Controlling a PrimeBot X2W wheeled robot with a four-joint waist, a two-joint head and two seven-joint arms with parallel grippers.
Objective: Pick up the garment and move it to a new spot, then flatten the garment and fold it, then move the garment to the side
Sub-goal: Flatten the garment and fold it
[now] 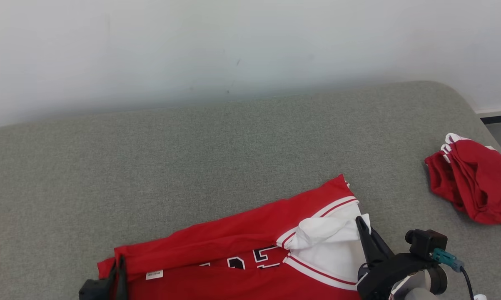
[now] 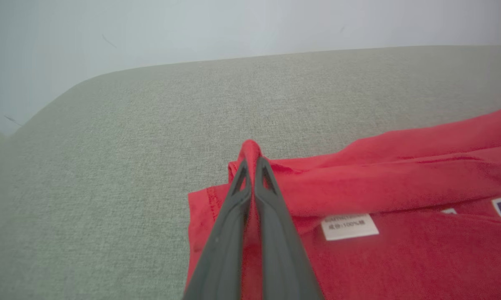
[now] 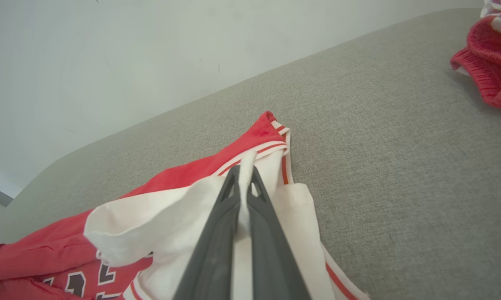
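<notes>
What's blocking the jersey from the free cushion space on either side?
To the robot's left, nothing visible: bare grey cushion. To the right, a crumpled red garment lies near the cushion's edge, apart from the jersey.

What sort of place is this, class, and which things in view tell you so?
Probably an indoor room, perhaps a bedroom: a grey fabric-covered padded surface like a bed against a plain white wall, with a red-and-white numbered jersey and a crumpled red garment lying on it.

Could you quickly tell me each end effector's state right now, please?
Left end effector: closed on the jersey, red edge.
Right end effector: closed on the jersey, white fabric.
</notes>
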